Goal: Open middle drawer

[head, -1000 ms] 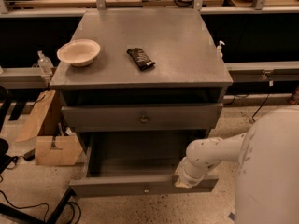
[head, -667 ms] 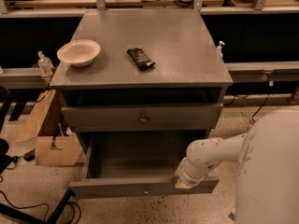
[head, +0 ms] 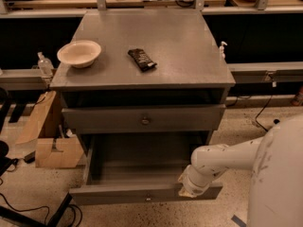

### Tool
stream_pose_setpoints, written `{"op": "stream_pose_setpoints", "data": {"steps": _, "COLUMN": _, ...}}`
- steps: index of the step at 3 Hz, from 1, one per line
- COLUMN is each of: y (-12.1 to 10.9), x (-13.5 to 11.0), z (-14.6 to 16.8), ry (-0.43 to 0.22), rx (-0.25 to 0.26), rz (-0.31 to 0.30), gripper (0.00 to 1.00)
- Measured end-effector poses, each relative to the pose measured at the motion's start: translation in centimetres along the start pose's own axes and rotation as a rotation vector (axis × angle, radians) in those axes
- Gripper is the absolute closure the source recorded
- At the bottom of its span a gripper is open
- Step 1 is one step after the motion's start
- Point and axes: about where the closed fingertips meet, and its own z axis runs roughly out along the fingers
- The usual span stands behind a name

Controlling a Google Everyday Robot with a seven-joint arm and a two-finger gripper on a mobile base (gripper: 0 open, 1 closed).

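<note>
The middle drawer (head: 118, 194) stands pulled out from the grey cabinet. Its shallow grey tray (head: 137, 167) shows, and its small round knob (head: 148, 198) sits at the centre of the flat front. Above it the upper drawer (head: 104, 119) is pushed in, with its own knob (head: 145, 121). The lowest drawer is hidden beneath the pulled-out one. My white arm (head: 227, 157) reaches in from the right. My gripper (head: 188, 189) is at the right part of the middle drawer's front edge, hidden by the wrist.
On the cabinet top (head: 189, 65) sit a cream bowl (head: 79, 53) and a dark wrapped bar (head: 142, 59). A cardboard box (head: 52, 150) and cables (head: 19, 207) lie on the floor at the left. My white body (head: 279, 178) fills the lower right. Benches run behind.
</note>
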Motion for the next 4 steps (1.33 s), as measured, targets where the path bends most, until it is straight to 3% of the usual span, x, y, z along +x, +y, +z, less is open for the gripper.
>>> {"op": "stream_pose_setpoints", "data": {"steps": 1, "y": -0.14, "x": -0.1, "z": -0.23, "ry": 0.0, "rx": 0.0, "rz": 0.0, "gripper": 1.0}}
{"op": "stream_pose_setpoints", "data": {"steps": 2, "y": -0.14, "x": -0.1, "z": -0.23, "ry": 0.0, "rx": 0.0, "rz": 0.0, "gripper": 0.82}}
{"op": "stream_pose_setpoints", "data": {"steps": 4, "y": -0.13, "x": -0.1, "z": -0.23, "ry": 0.0, "rx": 0.0, "rz": 0.0, "gripper": 0.36}}
